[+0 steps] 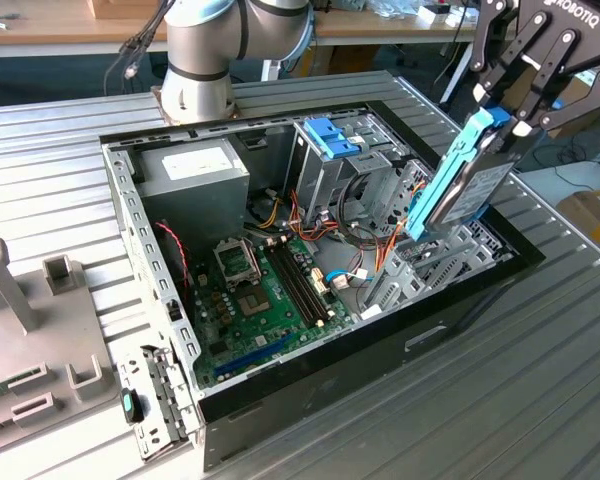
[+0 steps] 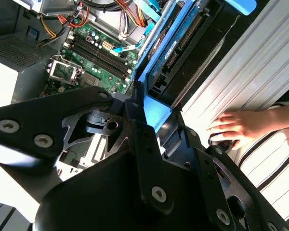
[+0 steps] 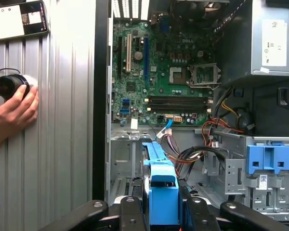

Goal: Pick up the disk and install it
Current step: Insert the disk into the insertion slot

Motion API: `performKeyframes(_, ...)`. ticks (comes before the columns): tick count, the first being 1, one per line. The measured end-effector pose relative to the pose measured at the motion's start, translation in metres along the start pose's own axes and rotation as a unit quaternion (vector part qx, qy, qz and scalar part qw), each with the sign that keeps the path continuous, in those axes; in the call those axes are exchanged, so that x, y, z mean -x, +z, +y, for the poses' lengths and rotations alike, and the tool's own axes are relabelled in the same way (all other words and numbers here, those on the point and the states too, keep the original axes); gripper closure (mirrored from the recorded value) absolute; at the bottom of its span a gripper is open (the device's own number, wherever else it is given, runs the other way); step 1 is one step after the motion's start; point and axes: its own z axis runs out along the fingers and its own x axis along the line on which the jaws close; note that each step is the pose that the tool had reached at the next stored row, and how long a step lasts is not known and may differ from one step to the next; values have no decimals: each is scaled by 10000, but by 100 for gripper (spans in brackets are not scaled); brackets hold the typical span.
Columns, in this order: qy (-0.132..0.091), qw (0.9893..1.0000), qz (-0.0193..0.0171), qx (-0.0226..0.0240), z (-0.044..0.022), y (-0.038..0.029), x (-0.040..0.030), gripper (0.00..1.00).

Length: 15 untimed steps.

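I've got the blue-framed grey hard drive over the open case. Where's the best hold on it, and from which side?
The upper end of its light-blue plastic rail frame, from above: the gripper is shut there on the flat grey-metal hard drive. It hangs tilted, lower end toward the open black computer case, so that end is left free.

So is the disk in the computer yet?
Not yet. The gripper holds the disk tilted on edge in the air over the open case.
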Motion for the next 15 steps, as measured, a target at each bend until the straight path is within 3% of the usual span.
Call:
performKeyframes(8,-1,10000,1,0,-1,73,-21,64)
performKeyframes(11,28,10000,29,-1,-2,99,-25,64)
performKeyframes(15,28,10000,29,-1,-3,151,-30,64)
